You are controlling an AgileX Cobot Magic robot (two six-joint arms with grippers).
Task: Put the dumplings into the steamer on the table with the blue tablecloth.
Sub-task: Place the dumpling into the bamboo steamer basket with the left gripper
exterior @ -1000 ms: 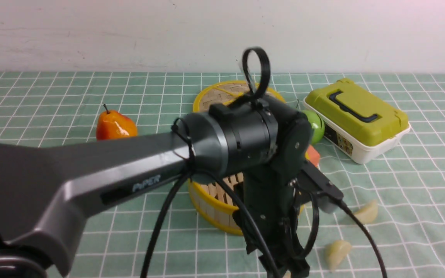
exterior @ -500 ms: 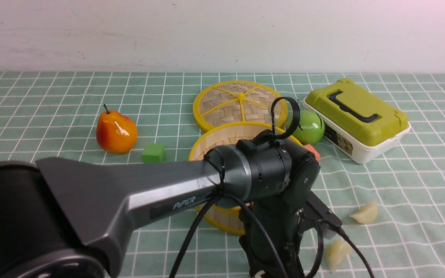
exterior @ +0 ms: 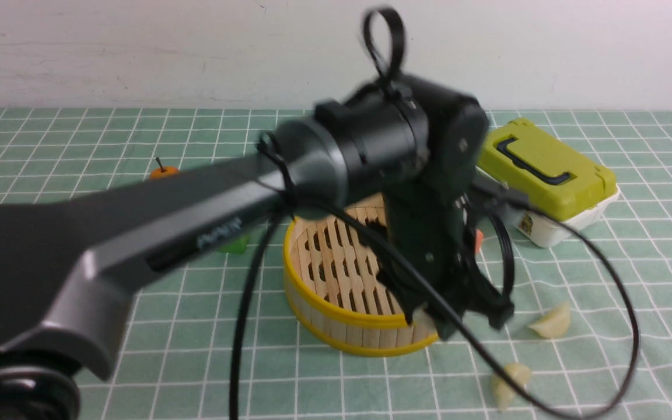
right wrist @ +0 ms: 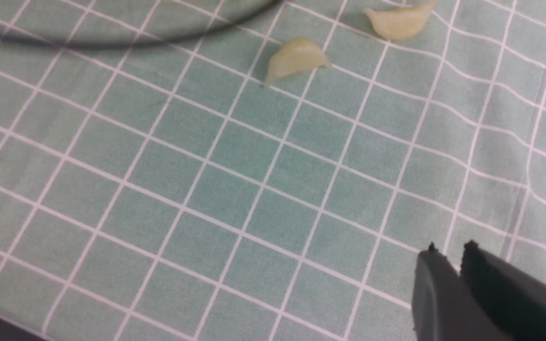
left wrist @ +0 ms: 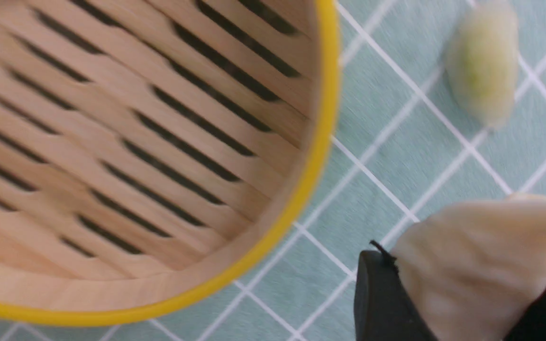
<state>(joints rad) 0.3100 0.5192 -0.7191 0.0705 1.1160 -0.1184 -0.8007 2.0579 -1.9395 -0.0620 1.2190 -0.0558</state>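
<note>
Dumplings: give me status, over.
Left gripper shut on one dumpling, just outside steamer rim. Right gripper shut, empty. Two dumplings on the cloth. Nothing blocking the steamer.

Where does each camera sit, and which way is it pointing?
Front: between the arms, facing forward across the table to the wall; the left arm fills it.
Left wrist: looks down at the steamer and cloth; left gripper pinches a dumpling.
Right wrist: looks down at cloth; shut right gripper shows.
Shared: front and right wrist both show two loose dumplings.
</note>
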